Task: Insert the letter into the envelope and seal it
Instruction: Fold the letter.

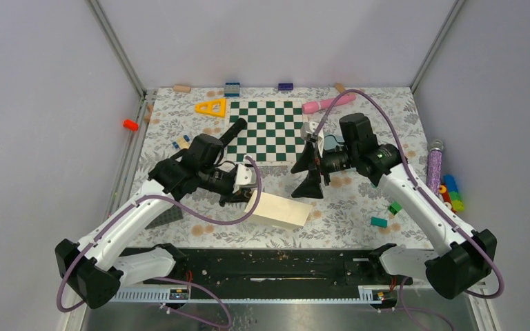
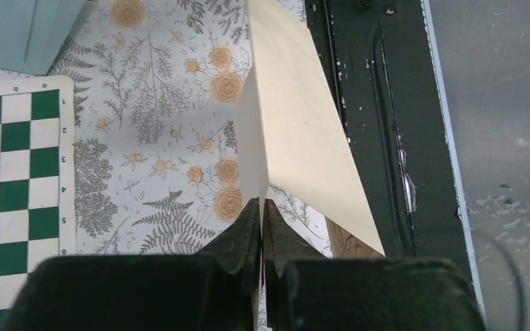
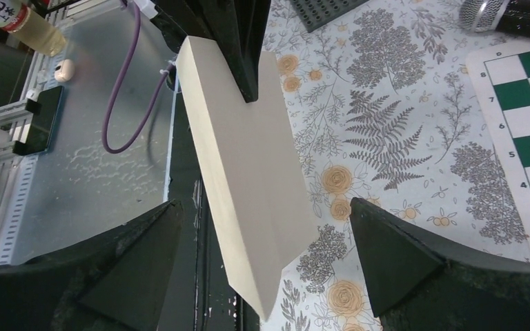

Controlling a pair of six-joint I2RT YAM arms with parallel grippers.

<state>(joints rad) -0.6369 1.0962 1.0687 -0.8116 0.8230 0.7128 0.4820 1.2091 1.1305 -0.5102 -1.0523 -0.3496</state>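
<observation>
**Op:** Left gripper [image 1: 247, 187] is closed tight on one edge of the letter [image 1: 279, 210]. In its wrist camera I see the fingers [image 2: 238, 238] pressed together with the sheet pinched between them.

**Obs:** And the right one?

**Op:** Right gripper [image 1: 309, 172] is spread wide and holding nothing. In its own camera the two fingers flank the letter's free end. I see no contact.

**Obs:** Where is the letter?

**Op:** It is folded along a crease, cream side showing. It runs from the left grip toward the right gripper, over the flowered table cover [image 1: 359, 207], in front of the chessboard [image 1: 262, 131]. I cannot tell whether its free end touches the cover.

**Obs:** Envelope?

**Op:** A teal corner of the envelope [image 2: 7, 27] shows in the left wrist view. It lies flat just beside a corner of the chessboard, well apart from the letter.
</observation>
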